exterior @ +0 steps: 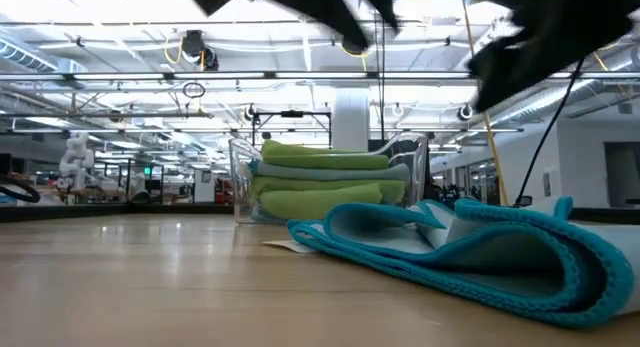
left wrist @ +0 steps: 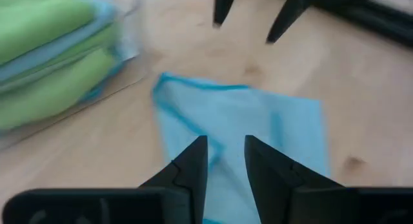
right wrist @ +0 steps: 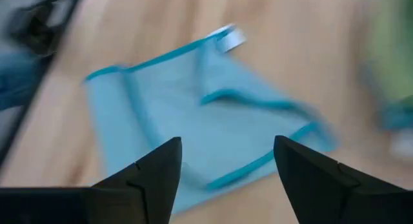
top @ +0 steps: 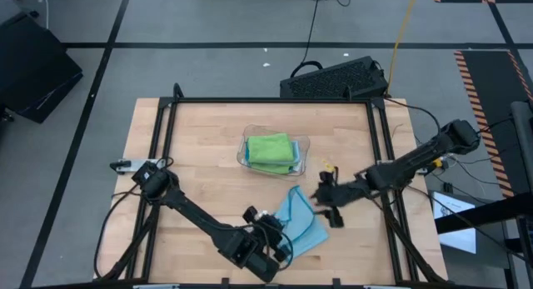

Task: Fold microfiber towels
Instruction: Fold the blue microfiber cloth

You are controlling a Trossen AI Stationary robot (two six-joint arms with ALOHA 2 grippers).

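1. Blue towel (top: 300, 219) lies folded on table (top: 200, 147), near tray (top: 304, 147) of stacked towels (top: 271, 149).
2. Left gripper (left wrist: 226, 153): fingers narrowly apart, empty, over towel.
3. Right gripper (right wrist: 227, 161): fingers wide, empty, above towel.

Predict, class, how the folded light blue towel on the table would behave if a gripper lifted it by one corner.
The blue towel looks soft, its layers curving loosely in the low view, so it would probably droop and unfold. It seems thin, so likely light. Pushed along the wood, it would probably bunch rather than slide.
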